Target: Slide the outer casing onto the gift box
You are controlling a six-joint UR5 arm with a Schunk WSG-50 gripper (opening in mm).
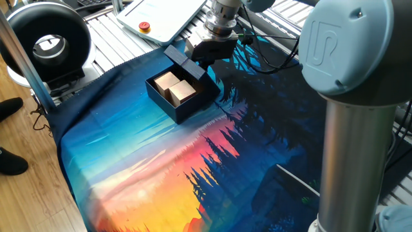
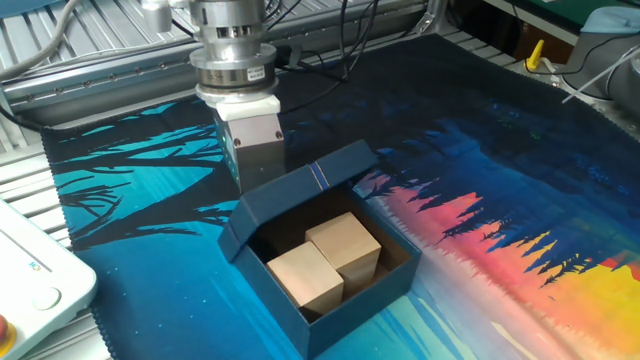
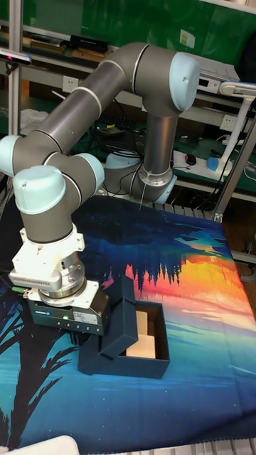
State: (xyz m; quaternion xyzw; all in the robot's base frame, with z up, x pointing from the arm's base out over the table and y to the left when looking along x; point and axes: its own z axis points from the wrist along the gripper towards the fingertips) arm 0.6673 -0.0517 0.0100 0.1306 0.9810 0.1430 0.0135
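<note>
Step in hand: the fit. Casing is tilted, its low edge on the box's wall nearest the mat's back edge; blocks uncovered. Gripper just behind the casing; fingers hidden, grip cannot be told. Next: level the casing, then slide it across.

Matt navy cardboard gift box, pale wooden-looking blocks, printed cloth mat, metal arm with plastic joint caps

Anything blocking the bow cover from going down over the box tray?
Nothing visible. The cover sits tilted over the tray's far edge, held up by the gripper. Only the two tan blocks lie inside, below the rim as far as the views show.
</note>
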